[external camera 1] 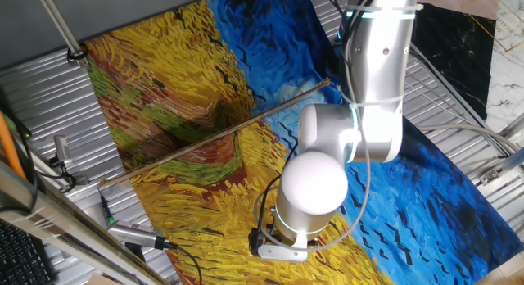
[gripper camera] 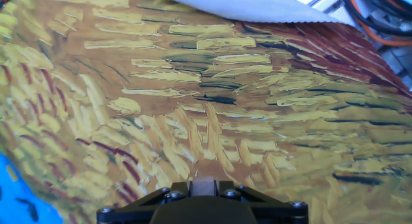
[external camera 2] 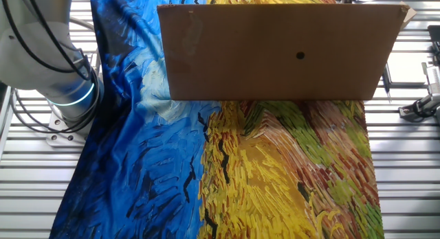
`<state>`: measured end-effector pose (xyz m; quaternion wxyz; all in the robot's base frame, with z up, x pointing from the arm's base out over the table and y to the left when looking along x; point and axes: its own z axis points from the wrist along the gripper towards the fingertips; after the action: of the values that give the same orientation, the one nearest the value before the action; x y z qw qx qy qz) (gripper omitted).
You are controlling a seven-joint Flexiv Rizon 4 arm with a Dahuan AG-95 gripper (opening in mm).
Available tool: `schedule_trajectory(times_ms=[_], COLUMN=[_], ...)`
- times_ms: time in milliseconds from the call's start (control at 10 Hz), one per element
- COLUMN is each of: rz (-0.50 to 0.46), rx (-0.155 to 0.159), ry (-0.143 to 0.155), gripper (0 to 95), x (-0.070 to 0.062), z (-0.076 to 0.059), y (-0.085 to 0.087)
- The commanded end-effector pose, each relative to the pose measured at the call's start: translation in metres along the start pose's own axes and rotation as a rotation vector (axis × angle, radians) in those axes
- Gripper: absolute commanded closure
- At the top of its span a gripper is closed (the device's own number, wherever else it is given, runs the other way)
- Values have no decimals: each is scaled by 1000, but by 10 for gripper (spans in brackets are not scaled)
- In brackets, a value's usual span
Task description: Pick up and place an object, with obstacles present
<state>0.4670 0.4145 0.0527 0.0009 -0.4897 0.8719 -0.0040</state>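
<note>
Gripper (gripper camera: pixel 205 188): low over the yellow cloth (gripper camera: pixel 193 121), jaws nearly closed.
Containers: cannot tell.
Obstacles: cardboard panel (external camera 2: pixel 278 52) stands upright across the cloth.

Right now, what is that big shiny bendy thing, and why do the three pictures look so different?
The shiny thing is a robot arm. It bends a bit like your arm does.

Two cameras stand still on different sides of the metal table. One looks down on the arm from above. The other looks from the opposite side, where a brown cardboard sheet stands and blocks part of the view.

The third camera rides on the arm's hand, so it sees the surface up close. The black part at its bottom edge is the tool, which is the arm's two-finger pincher.

A painted cloth, yellow and blue, covers the table.

I cannot tell whether the tool is holding anything.
</note>
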Motion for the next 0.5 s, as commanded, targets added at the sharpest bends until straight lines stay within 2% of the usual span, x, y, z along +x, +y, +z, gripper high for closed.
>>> schedule_trajectory(times_ms=[100, 500], rz=[-4, -8], rx=[3, 10], ry=[0, 8], gripper=[950, 950], x=[1, 1], z=[5, 12], y=[0, 1])
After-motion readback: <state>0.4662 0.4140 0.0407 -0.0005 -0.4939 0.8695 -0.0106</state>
